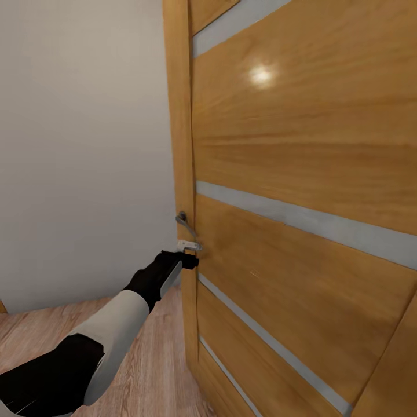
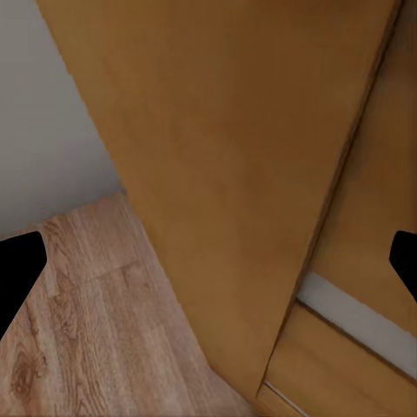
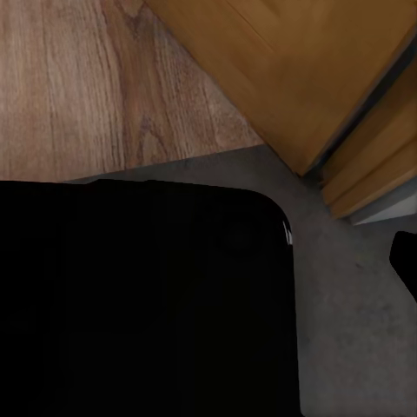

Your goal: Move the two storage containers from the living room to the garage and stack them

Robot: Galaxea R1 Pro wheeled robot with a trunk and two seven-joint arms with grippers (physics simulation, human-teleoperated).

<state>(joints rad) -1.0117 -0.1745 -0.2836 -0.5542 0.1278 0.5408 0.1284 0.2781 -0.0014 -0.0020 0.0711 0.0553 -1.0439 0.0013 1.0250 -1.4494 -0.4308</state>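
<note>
Zero containers in sight, whereabouts unknown | left end effector [image 1: 190, 258] at handle [image 1: 186, 230] of wooden door [image 1: 301, 174], fingers [image 2: 17, 269] spread apart | right end effector: cannot tell | judged in transit; stacking in garage remains

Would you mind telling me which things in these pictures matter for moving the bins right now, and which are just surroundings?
For the job:
- left hand, reaching to the door handle
- wooden door blocking the way
- grey concrete floor past the doorway

Just surroundings:
- white wall
- wood-plank floor
</note>
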